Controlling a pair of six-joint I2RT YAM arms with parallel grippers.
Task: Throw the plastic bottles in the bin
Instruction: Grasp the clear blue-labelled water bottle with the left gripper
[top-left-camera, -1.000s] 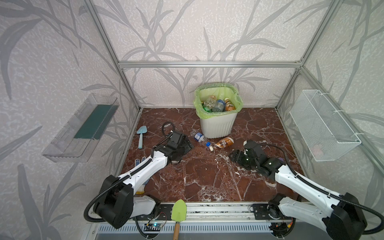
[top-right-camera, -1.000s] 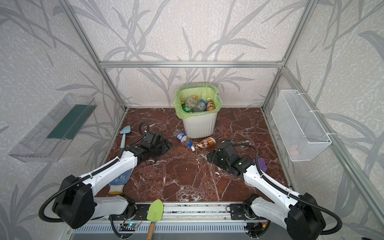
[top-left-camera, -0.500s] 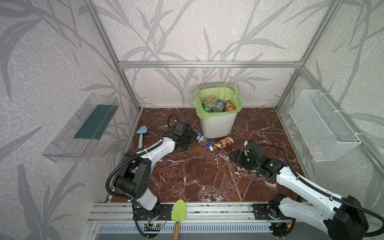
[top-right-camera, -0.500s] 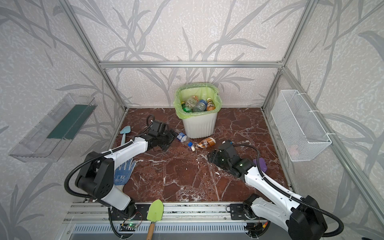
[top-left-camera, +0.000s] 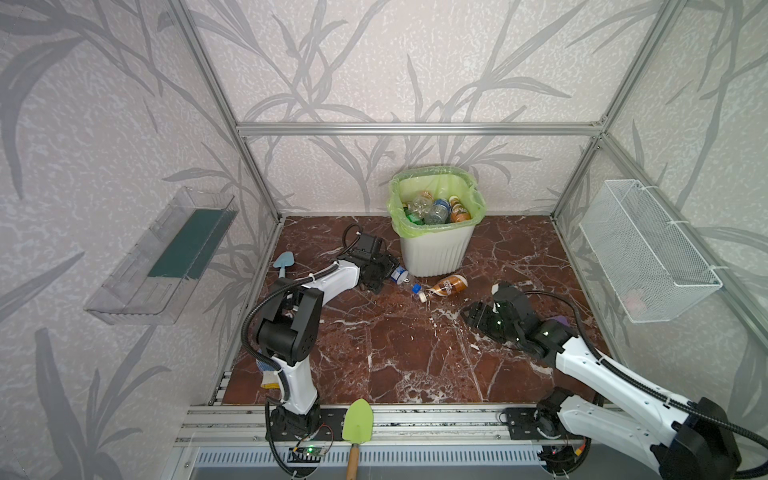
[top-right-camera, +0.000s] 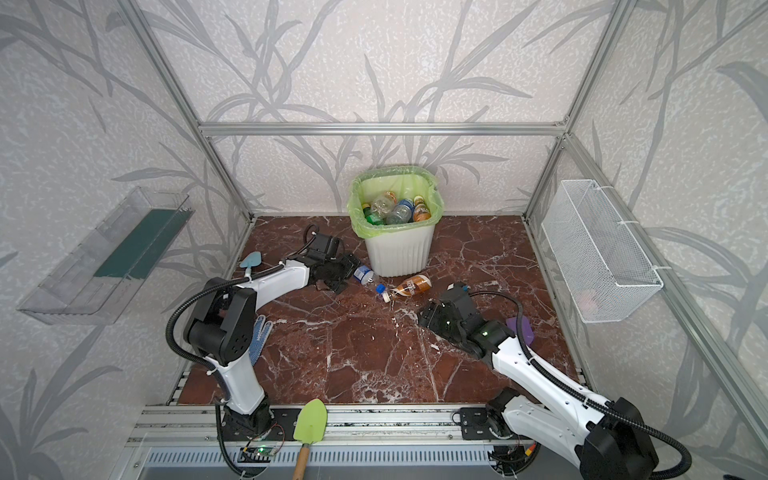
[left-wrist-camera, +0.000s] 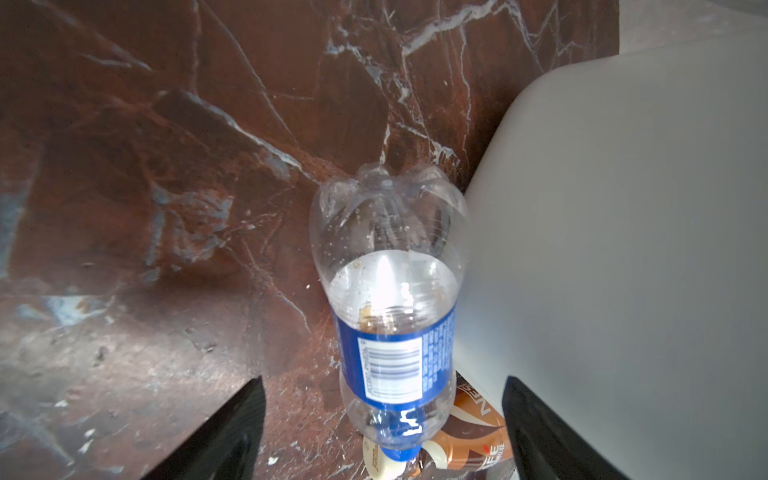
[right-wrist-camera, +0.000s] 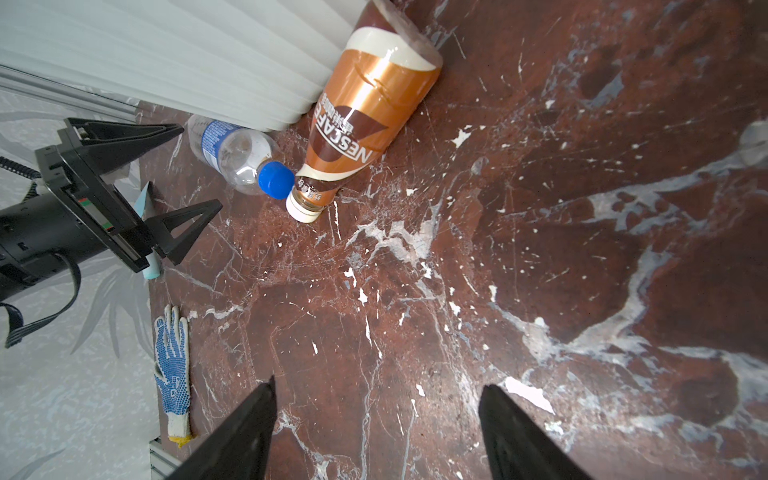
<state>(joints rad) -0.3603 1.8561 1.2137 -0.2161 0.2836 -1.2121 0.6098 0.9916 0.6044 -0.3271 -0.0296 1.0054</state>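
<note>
The white ribbed bin (top-left-camera: 436, 253) (top-right-camera: 397, 255) with its green bag stands at the back and holds several plastic bottles (top-left-camera: 436, 210). A clear bottle with a blue label (top-left-camera: 400, 275) (left-wrist-camera: 390, 299) (right-wrist-camera: 232, 153) lies on the floor against the bin's base. A brown-and-white bottle (top-left-camera: 449, 285) (right-wrist-camera: 365, 108) lies beside it, the two cap ends close together. My left gripper (top-left-camera: 384, 274) (left-wrist-camera: 382, 415) is open, low at the clear bottle, with a finger on each side and no contact showing. My right gripper (top-left-camera: 471, 313) (right-wrist-camera: 376, 415) is open over bare floor, short of the brown bottle.
A blue spade (top-left-camera: 284, 262) lies by the left wall and a green spade (top-left-camera: 356, 419) on the front rail. A purple spade (top-right-camera: 521, 328) sits behind my right arm. A dotted glove (right-wrist-camera: 172, 370) lies front left. A wire basket (top-left-camera: 648, 253) and a clear tray (top-left-camera: 166, 257) hang on the side walls.
My left arm has stretched forward and to the right, bringing its open gripper up to the clear bottle at the bin. The right arm has stayed put.
</note>
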